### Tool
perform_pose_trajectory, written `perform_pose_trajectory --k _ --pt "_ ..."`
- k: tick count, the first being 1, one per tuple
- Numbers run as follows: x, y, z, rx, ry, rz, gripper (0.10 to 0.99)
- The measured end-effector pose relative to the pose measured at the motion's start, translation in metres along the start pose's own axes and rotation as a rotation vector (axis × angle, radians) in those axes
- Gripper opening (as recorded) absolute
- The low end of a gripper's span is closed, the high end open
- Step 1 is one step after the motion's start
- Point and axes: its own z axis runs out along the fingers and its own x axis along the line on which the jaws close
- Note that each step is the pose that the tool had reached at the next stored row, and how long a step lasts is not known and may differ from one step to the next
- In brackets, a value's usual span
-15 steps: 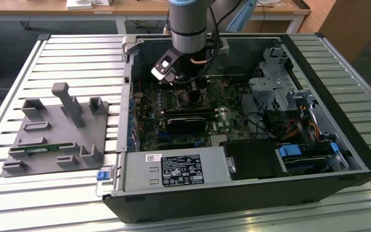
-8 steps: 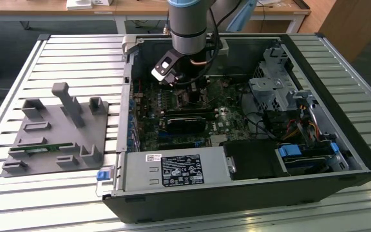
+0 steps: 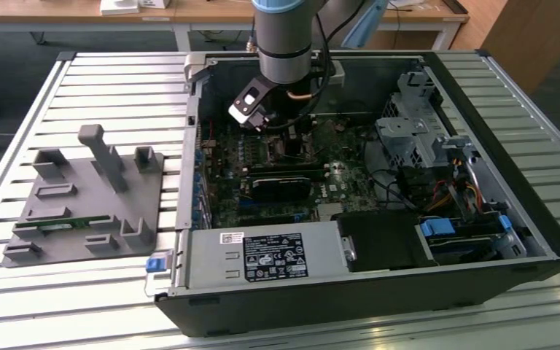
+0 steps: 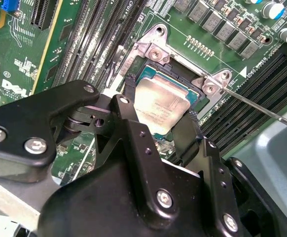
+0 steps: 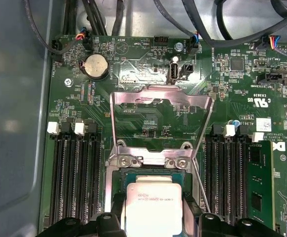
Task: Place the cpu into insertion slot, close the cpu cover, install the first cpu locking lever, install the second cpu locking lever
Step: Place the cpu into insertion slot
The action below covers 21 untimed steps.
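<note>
While the gripper (image 4: pixel 161 102) reached down into the computer case (image 3: pixel 358 302), its two black fingers (image 4: pixel 197 134) pressed on opposite edges of the cpu (image 4: pixel 158 96), which lay flat in the insertion slot (image 4: pixel 180 79). Rows of memory slots (image 5: pixel 74 173) ran close on both sides of the socket, leaving the fingers little open room. Beyond the chip, the first wrist view showed the cpu cover (image 5: pixel 161 94) swung up and open on its hinge, green board visible through its cut-out, and a coin battery (image 5: pixel 96 66) farther off. In the second wrist view one locking lever (image 4: pixel 262 109) stuck out free as a thin rod. In the exterior view the arm (image 3: pixel 285 44) entered the case's far part. A grey fixture block (image 3: pixel 85 197) sat at the exterior view's left on the slatted metal table (image 3: pixel 114 73), with wooden desks (image 3: pixel 309 11) far behind.
</note>
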Motion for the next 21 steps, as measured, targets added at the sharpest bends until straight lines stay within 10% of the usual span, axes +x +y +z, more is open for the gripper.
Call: perform_pose_trajectory --k 17,21 --pt "0.0003 0.0005 -0.0044 0.0 0.0006 0.0 0.62" --pt "0.0003 0.0016 -0.0093 0.005 0.0006 0.0 0.478"
